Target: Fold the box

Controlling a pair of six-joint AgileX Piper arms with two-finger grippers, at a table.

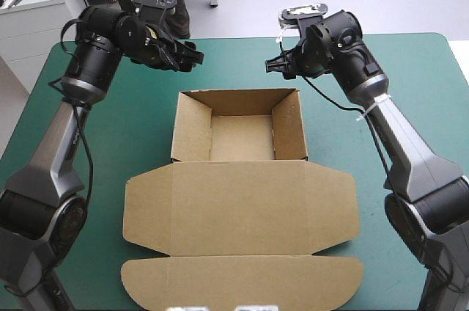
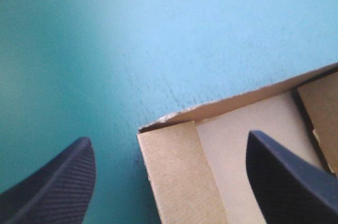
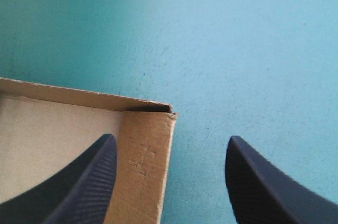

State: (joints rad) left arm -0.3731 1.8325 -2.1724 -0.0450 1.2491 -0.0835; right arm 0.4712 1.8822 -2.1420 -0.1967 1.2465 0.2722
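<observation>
Box [image 1: 242, 179]: lying as an open tray, lid flat.
Left gripper [image 1: 189, 55]: hovering above one far corner, fingers standing wide.
Right gripper [image 1: 275, 64]: hovering above the other, fingers wide.

- I see my left arm [image 1: 55, 142] and right arm [image 1: 410, 153] built alike: silver-grey lower links, black rounded joint housings.
- A white tie [image 1: 375, 105] bands the right forearm.
- On my wrist feeds, the black fingers [image 2: 58, 187] look finely ribbed and fin-curved.
</observation>
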